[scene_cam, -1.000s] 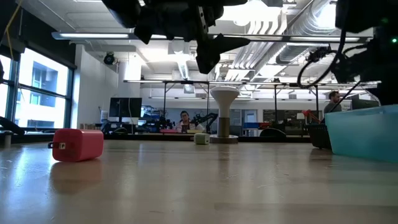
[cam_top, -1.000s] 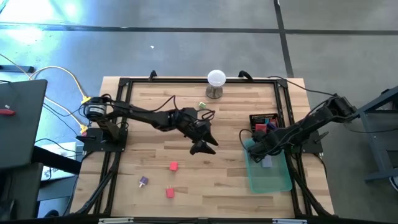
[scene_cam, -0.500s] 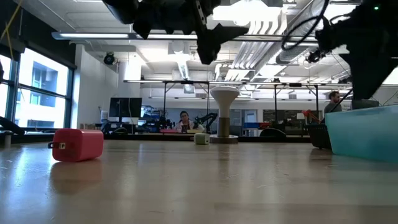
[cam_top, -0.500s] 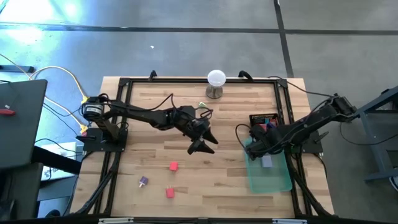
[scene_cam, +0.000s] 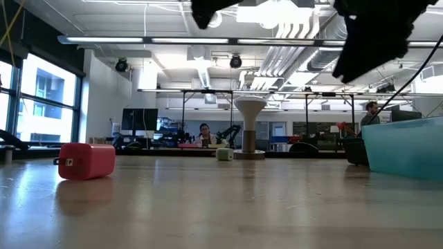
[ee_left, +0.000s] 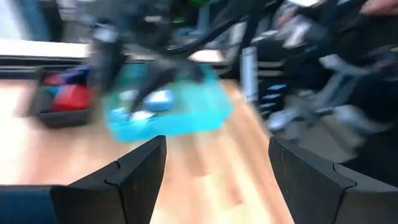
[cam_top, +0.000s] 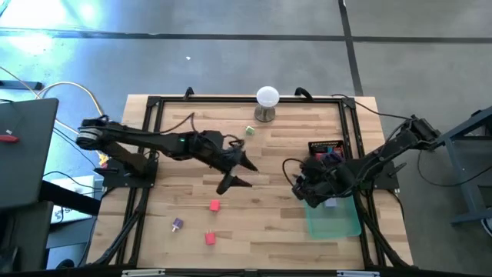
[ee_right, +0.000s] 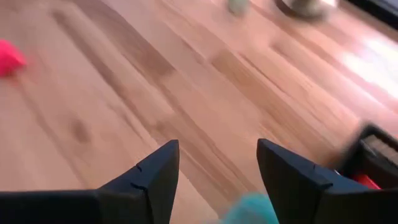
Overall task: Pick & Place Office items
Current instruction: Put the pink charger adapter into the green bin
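Observation:
My left gripper (cam_top: 238, 175) hangs open and empty above the table's middle, well off the wood (ee_left: 217, 143). My right gripper (cam_top: 294, 178) is open and empty too (ee_right: 217, 149), raised beside the left rim of the translucent teal tray (cam_top: 336, 219). Loose office items rest on the wood: a red block (cam_top: 214, 205), a purple piece (cam_top: 177, 224), a second red piece (cam_top: 209, 238) and a pale green piece (cam_top: 250, 131) at the far side. A pale piece (cam_top: 331, 202) lies in the tray. In the low view the nearest red block (scene_cam: 86, 160) stands at the left.
A black box (cam_top: 326, 148) holding red and blue pieces stands behind the tray. The white ball on its metal stand (cam_top: 267, 101) is at the far edge, middle. A black frame (cam_top: 154, 101) borders the wooden top. People sit in the room beyond (scene_cam: 205, 131).
My left gripper has risen, drawn back toward the table's left edge and rolled about its own axis, staying open. My right gripper has risen from over the tray, moved left past its rim and tipped up toward level, staying open. The loose items have not moved.

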